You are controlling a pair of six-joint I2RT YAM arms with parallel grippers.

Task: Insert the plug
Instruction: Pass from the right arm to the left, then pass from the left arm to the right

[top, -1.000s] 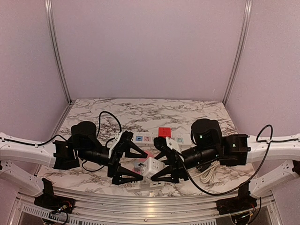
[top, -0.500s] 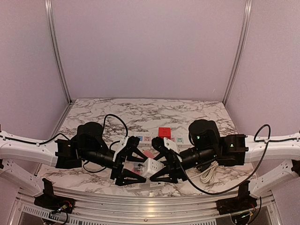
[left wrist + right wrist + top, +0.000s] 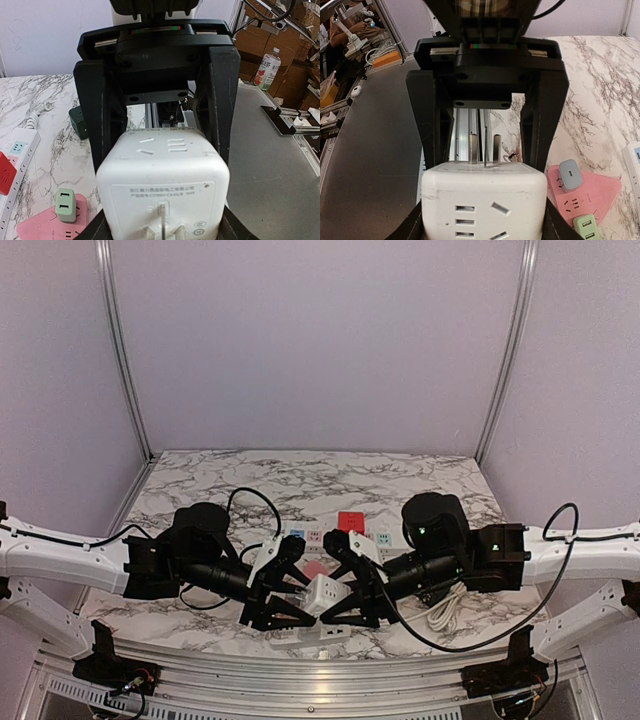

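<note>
Low at the centre of the top view, the white cube adapter sits clamped in the right gripper. The left gripper flanks it, but I cannot tell whether it touches. The adapter looks like rigid, light, smooth plastic, best held by its flat sides with the prongs kept clear.

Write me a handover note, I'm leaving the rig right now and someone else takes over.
Right gripper: shut on the white cube adapter.
Left gripper: fingers flank the same adapter; firm grip unclear.
The prongs face the left gripper. Power strip lies on the table just beyond.
Done: adapter in hand.
Left: plug it into a socket.
</note>
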